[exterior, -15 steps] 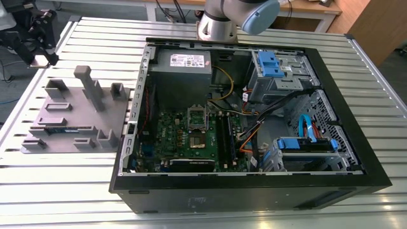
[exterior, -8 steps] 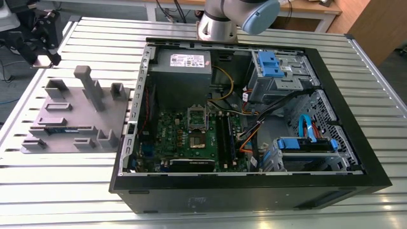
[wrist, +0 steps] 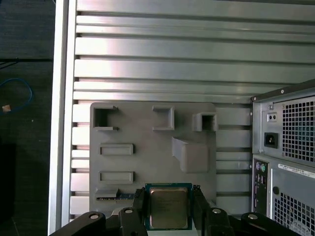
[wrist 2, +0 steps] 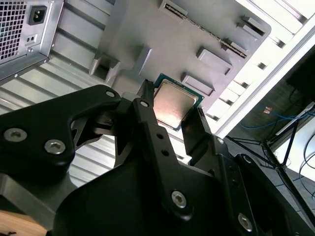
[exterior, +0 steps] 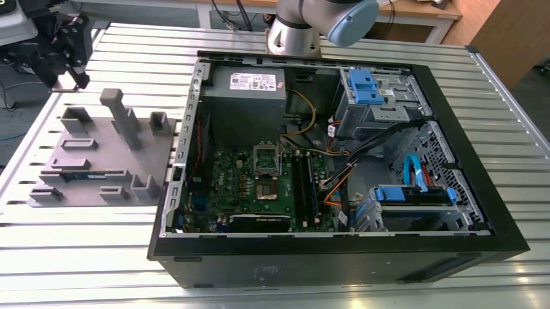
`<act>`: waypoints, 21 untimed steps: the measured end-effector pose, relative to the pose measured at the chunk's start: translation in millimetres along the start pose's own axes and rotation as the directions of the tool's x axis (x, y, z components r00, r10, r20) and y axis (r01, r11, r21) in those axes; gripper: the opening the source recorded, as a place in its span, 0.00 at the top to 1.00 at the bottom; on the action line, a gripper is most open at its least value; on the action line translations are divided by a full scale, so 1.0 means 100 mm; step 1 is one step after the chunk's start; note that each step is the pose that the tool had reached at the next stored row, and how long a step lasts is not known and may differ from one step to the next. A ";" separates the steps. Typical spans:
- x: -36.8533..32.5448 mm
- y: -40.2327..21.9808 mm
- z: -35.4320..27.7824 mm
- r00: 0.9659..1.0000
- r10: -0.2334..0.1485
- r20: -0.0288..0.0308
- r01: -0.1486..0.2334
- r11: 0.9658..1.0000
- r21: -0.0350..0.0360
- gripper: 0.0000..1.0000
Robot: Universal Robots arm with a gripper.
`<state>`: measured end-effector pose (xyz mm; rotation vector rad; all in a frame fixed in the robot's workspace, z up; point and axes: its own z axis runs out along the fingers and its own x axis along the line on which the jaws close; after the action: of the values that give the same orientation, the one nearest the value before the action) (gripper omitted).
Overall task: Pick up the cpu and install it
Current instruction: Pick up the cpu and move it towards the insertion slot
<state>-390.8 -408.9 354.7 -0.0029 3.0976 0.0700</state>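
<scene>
The cpu (wrist: 169,209), a small square chip with a shiny metal top and a green rim, sits between my two black fingers, and my gripper (wrist: 168,196) is shut on it. In the second wrist view the cpu (wrist 2: 172,101) hangs in my gripper (wrist 2: 171,107) well above the grey tray (wrist 2: 147,29). In the exterior view my gripper (exterior: 69,80) hovers over the far corner of the grey tray (exterior: 94,154), at the exterior view's left. The motherboard socket (exterior: 266,158) lies inside the open computer case (exterior: 344,174).
The grey tray (wrist: 142,162) has raised blocks and pockets, and a narrow green memory stick (exterior: 86,174) lies on it. The case's rear panel (wrist: 285,147) stands beside the tray. Cables, drive bays and a power supply (exterior: 249,84) crowd the case on the slatted metal table (exterior: 86,257).
</scene>
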 end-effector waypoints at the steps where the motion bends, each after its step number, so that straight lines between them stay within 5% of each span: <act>1: -0.011 0.000 0.001 1.000 0.000 0.000 0.000 1.000 0.000 0.53; 7: -0.069 0.000 0.004 1.000 0.000 0.000 0.000 1.000 0.000 0.53; 21: -0.076 0.000 -0.006 1.000 0.000 0.000 0.000 1.000 0.000 0.53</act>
<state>-383.3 -408.9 355.6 -0.0029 3.0977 0.0699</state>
